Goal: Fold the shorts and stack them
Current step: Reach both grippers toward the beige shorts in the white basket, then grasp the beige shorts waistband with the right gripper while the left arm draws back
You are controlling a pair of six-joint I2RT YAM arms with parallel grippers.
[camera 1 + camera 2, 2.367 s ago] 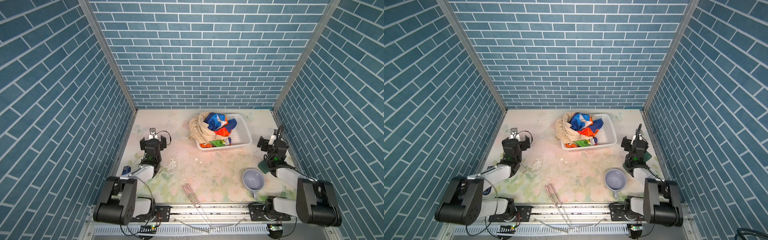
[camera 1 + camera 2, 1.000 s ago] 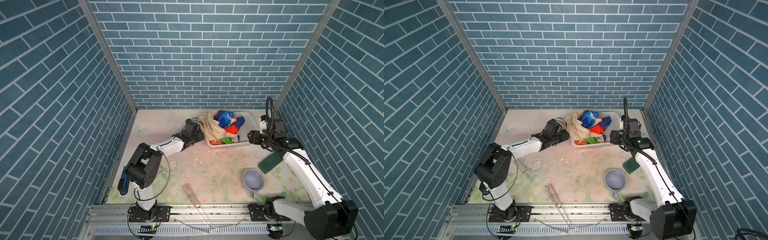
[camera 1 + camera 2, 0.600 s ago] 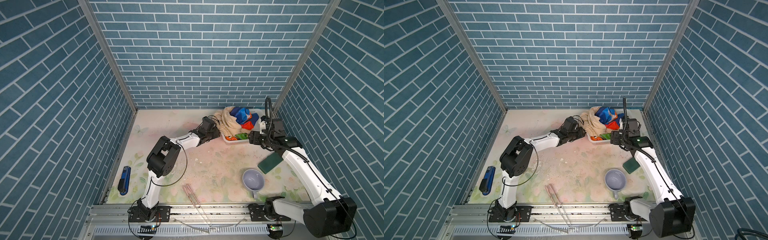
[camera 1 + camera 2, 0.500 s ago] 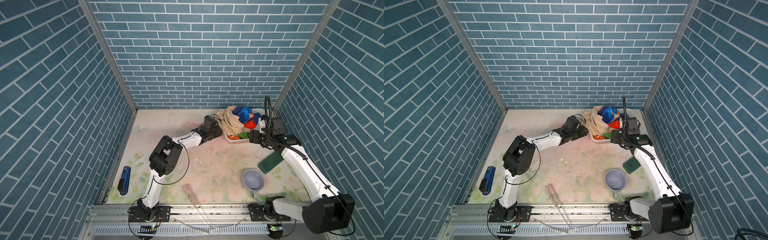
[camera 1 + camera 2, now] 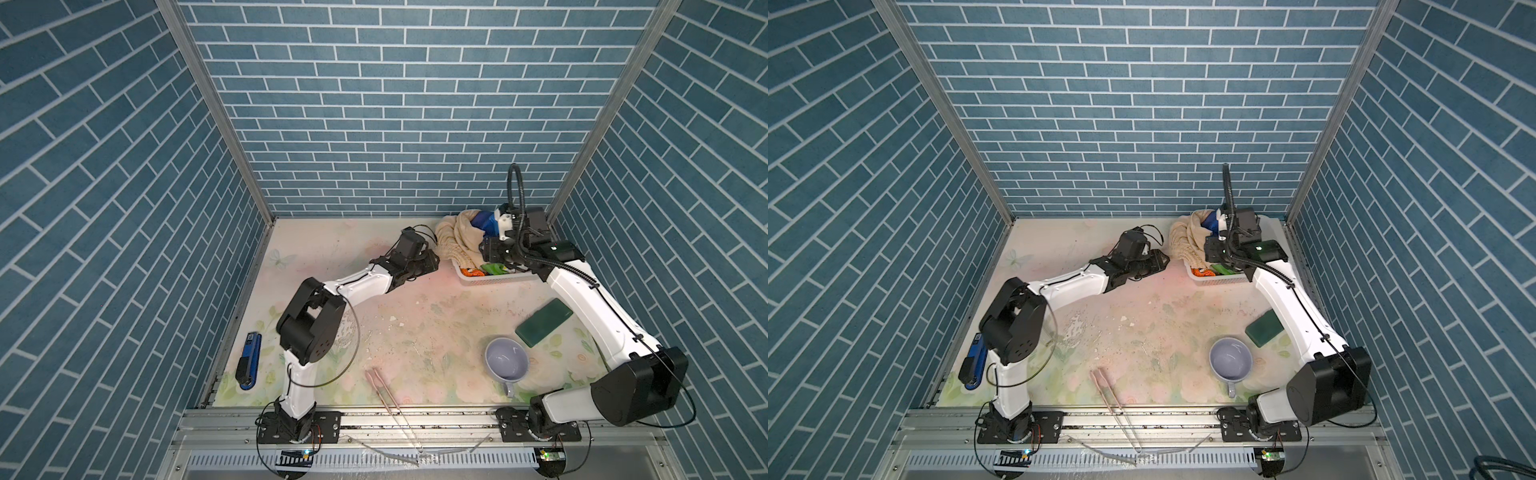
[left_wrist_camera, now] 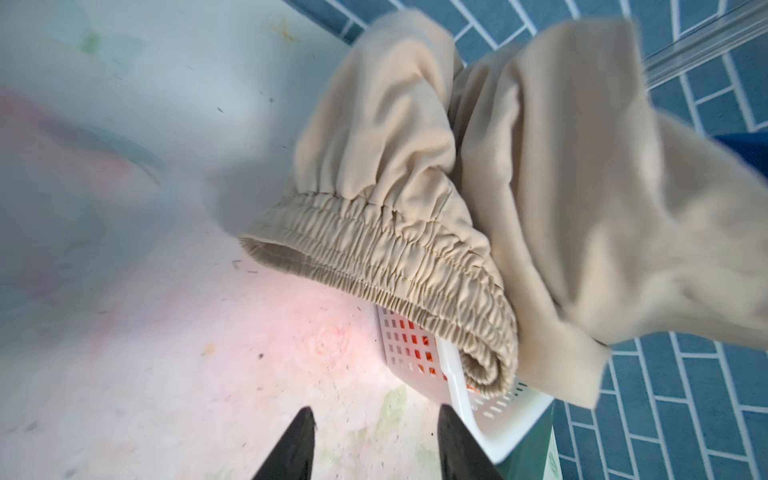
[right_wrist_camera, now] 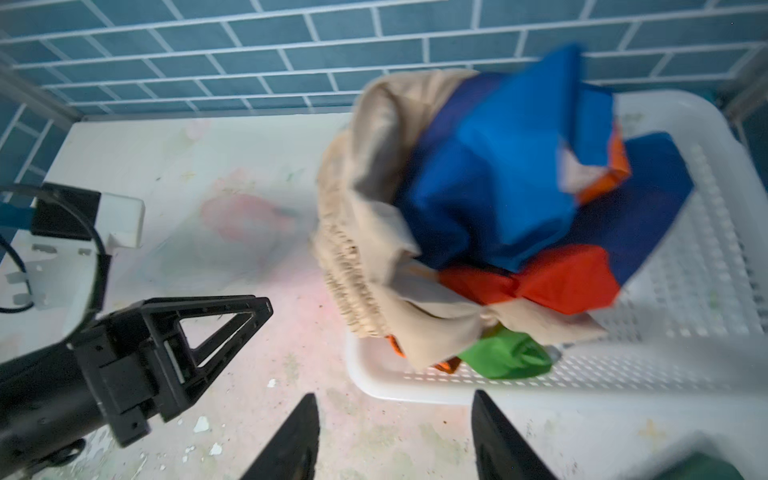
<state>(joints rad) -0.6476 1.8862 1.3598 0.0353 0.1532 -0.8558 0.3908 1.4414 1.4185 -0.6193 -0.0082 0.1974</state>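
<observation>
Our left pincer (image 6: 376, 419) stands with its jaws apart and empty, just short of the white basket (image 6: 409, 353), where the beige shorts (image 6: 415, 199) spill over the rim. Our right pincer (image 7: 394, 401) also gapes empty at the basket's near edge. We see the rainbow shorts (image 7: 498, 187) bunched against the beige pair inside.
</observation>
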